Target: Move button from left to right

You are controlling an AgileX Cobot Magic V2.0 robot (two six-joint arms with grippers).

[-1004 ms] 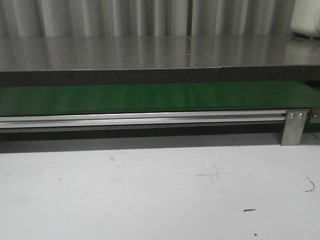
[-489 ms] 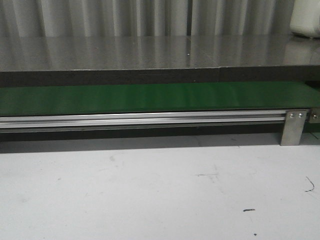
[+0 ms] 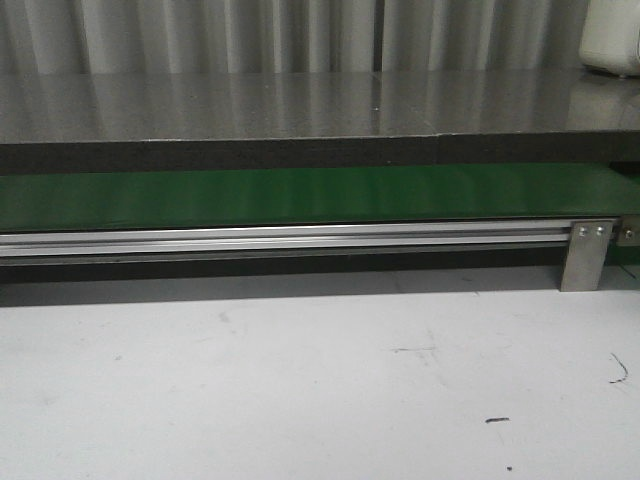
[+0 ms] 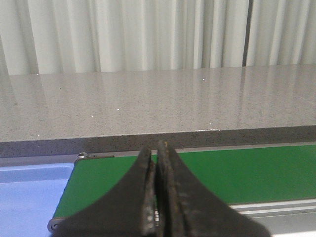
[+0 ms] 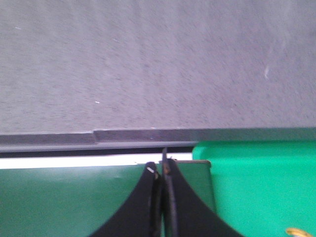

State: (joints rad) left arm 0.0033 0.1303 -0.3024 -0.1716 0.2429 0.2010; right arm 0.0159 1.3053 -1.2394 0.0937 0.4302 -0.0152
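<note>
Both grippers, left gripper (image 4: pixel 156 148) and right gripper (image 5: pixel 161 170), are closed, empty.

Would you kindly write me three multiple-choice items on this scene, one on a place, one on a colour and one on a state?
1. Where does the conveyor belt run in the front view?
A. Between the dark stone counter and the aluminium rail
B. On top of the counter
C. Across the white table, nearest the camera

2. What colour is the belt?
A. Orange
B. Green
C. Red

3. How do the left gripper and the right gripper stand?
A. Both wide open
B. Both shut, holding nothing
C. Left open, right shut on a button

Answers:
1. A, since the belt lies below the counter's edge and above the rail.
2. B, since it shows green in all three views.
3. B, since each wrist view shows the fingers pressed together with nothing between them.
</note>
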